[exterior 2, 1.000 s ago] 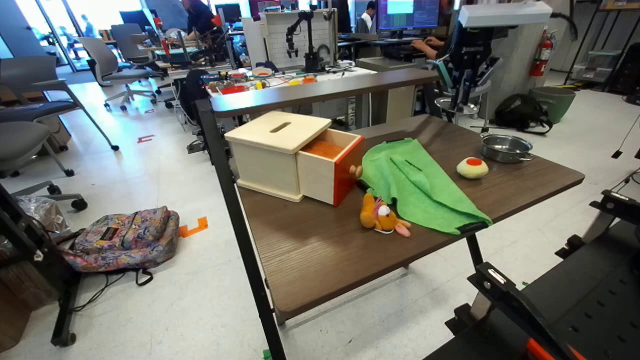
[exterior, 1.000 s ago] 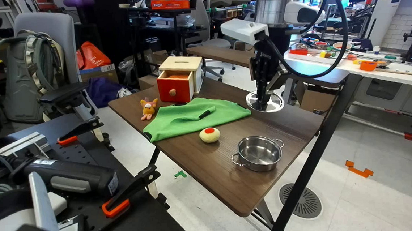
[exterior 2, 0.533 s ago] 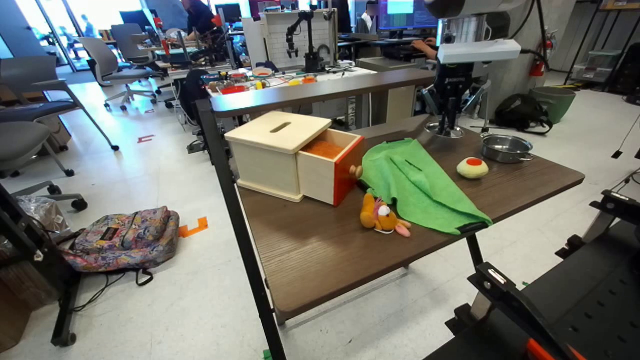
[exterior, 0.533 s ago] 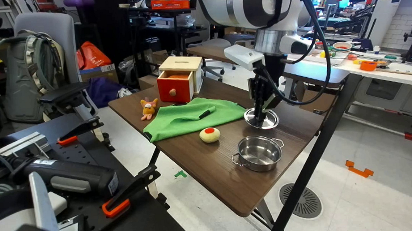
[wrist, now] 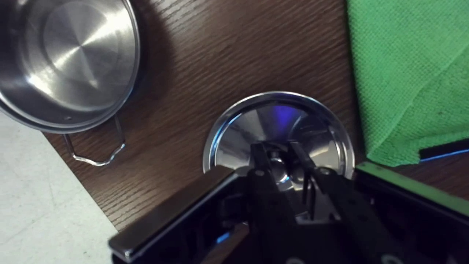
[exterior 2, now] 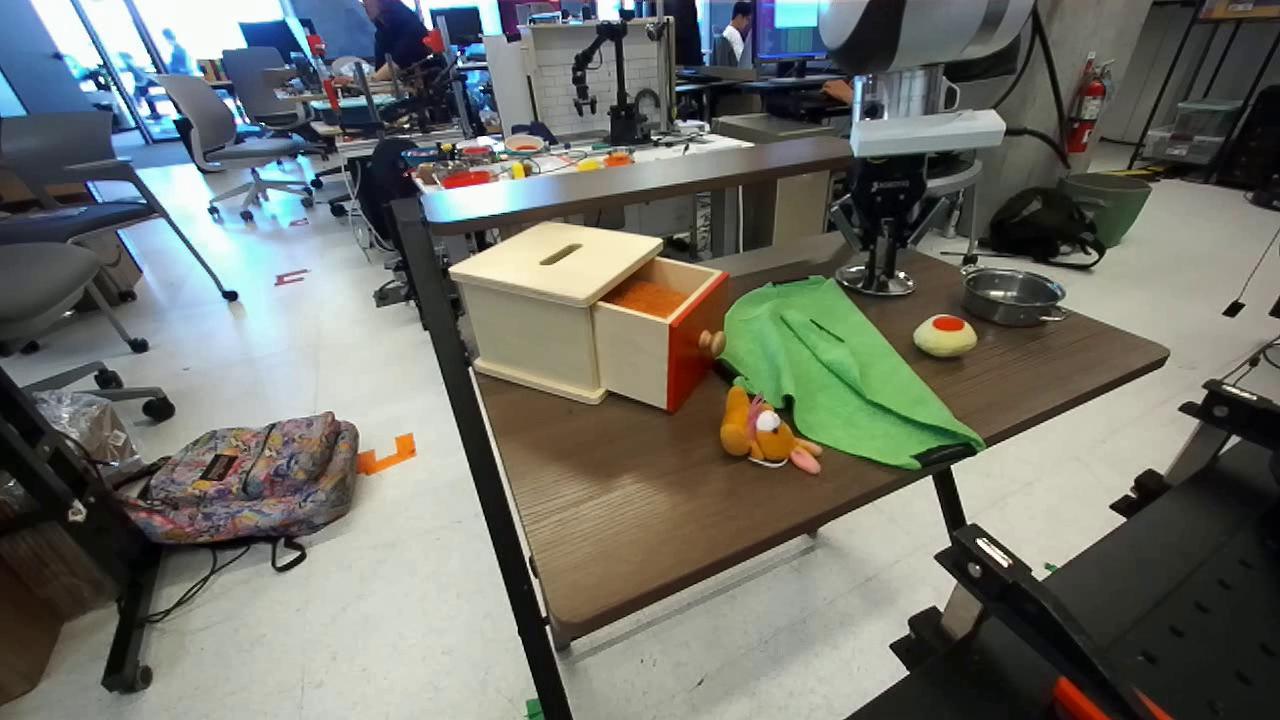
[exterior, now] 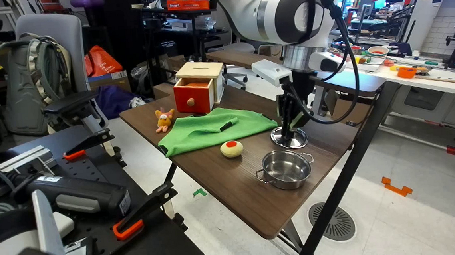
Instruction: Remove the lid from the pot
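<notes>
The lid (exterior: pixel 299 139) is a shiny metal disc beside the pot, level and at or just above the tabletop; I cannot tell whether it touches. It also shows in an exterior view (exterior 2: pixel 853 280) and in the wrist view (wrist: pixel 236 145). My gripper (wrist: pixel 275 145) points down over the lid's centre, its two fingertips close on either side of the knob, seemingly shut on it. It shows in both exterior views (exterior: pixel 288 133) (exterior 2: pixel 880 272). The pot (exterior: pixel 286 169) stands uncovered and empty, with wire handles; it also shows in the wrist view (wrist: pixel 82 47).
A green cloth (exterior: pixel 215 130) lies close beside the lid. A yellow toy with a red spot (exterior: pixel 232 149) sits near the pot. A wooden box with an open red drawer (exterior: pixel 193 96) and an orange plush toy (exterior: pixel 164 120) are farther off. A raised shelf (exterior 2: pixel 650 185) runs along the table's edge.
My gripper has come down with the lid from well above the table to table level, shifting a little toward the green cloth. The pot and other things have not moved.
</notes>
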Tool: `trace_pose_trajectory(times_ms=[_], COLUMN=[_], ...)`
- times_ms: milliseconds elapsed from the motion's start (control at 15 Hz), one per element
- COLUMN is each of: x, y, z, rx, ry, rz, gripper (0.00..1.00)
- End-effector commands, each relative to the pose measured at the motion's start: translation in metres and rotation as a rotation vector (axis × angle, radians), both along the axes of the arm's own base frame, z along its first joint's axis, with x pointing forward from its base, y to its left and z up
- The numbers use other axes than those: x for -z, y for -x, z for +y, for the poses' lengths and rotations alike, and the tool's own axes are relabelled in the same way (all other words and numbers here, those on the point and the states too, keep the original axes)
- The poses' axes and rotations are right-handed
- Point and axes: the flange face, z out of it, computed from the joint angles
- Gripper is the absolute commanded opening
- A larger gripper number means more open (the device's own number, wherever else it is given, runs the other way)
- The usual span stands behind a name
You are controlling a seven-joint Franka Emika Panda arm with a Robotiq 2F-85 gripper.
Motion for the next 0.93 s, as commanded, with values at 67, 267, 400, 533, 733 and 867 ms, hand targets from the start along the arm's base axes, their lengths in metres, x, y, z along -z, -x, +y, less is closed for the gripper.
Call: trace_pose_trajectory(times_ms=[67,267,400,533,733,867], x=[0.0,0.001,-0.002,-0.014,-0.048,-0.069], y=[-0.008,-0.008,-0.009,-0.008,-0.001,0.005], z=[-0.007,-0.009,-0.008,-0.008,-0.004,-0.002], rx=[0.045,0.054,0.065,0.067,0.042,0.008], ry=[0.018,0.03,0.024,0.011,-0.028,-0.071], rz=[0.04,0.065,0.066,0.054,0.0,-0.03], gripper=[0.45,0.59,0.74,0.89,1.0,1.0])
